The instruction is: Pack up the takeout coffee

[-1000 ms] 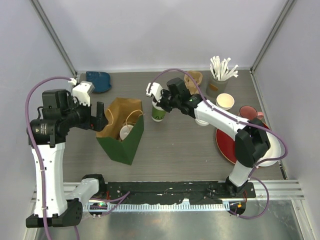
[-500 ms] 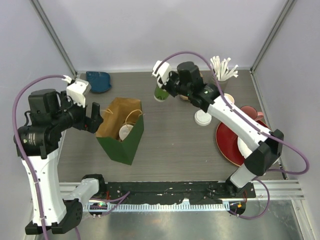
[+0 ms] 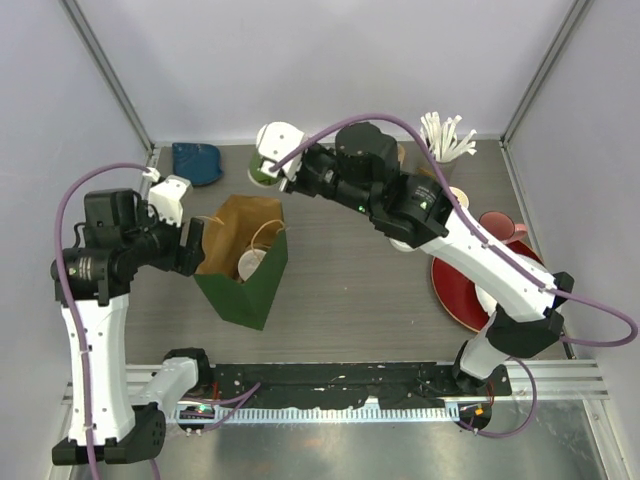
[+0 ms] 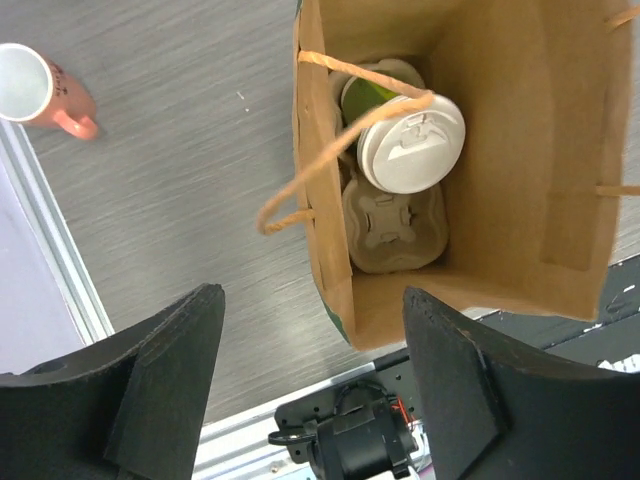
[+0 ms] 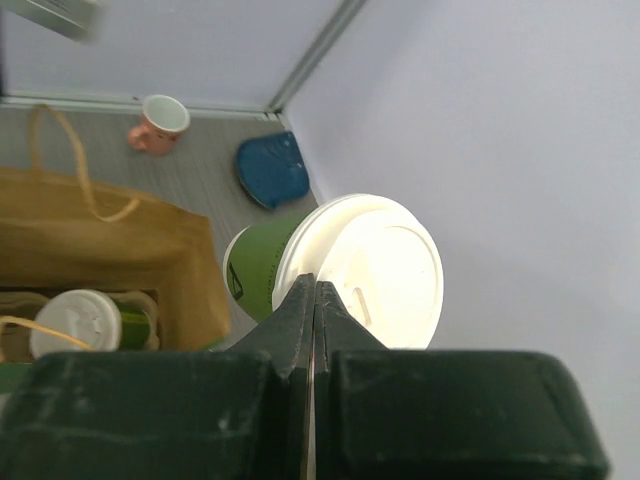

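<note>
My right gripper (image 3: pixel 287 166) is shut on the rim of a white lid on a dark-green takeout cup (image 3: pixel 268 152). It holds the cup tilted in the air past the far edge of the paper bag (image 3: pixel 262 285). In the right wrist view the fingertips (image 5: pixel 315 300) pinch the lid (image 5: pixel 370 265) of this cup (image 5: pixel 255 268). A second lidded green cup (image 4: pixel 408 143) stands in a pulp carrier (image 4: pixel 393 222) inside the open bag; it also shows from above (image 3: pixel 252 263). My left gripper (image 3: pixel 193 246) is open at the bag's left edge, holding nothing.
A pink mug (image 3: pixel 497 225), a red plate (image 3: pixel 455 292), a cream cup (image 3: pixel 450 202), a holder of white sticks (image 3: pixel 440 150) and a loose white lid (image 3: pixel 405 242) lie at the right. A blue object (image 3: pixel 195 162) lies at the back left.
My right arm has lifted the lidded cup off the table and carried it left and toward the back, tilting it. My left gripper stays by the bag's left edge.
</note>
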`<action>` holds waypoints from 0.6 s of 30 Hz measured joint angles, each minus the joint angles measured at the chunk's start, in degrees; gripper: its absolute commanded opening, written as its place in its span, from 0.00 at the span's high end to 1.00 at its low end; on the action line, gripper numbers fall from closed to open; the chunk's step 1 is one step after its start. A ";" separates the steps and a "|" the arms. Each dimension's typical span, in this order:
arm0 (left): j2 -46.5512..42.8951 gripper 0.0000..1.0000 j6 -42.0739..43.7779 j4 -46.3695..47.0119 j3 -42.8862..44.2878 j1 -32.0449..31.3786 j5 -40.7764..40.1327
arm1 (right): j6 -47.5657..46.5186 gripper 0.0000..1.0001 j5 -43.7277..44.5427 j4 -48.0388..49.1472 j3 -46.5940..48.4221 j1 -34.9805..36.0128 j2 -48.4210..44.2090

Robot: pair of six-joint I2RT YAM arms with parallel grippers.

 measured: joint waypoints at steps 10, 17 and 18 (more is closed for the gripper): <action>-0.02 0.58 -3.23 4.42 -6.84 0.00 0.09 | -5.20 0.99 -3.76 -8.00 4.90 12.39 5.05; -1.36 0.80 -5.53 6.88 -11.15 0.00 0.85 | -6.45 0.99 -10.54 -12.92 1.92 12.61 5.18; -1.29 0.83 -6.05 7.28 -11.63 0.00 1.33 | -6.51 0.99 -11.15 -13.07 1.90 12.50 5.27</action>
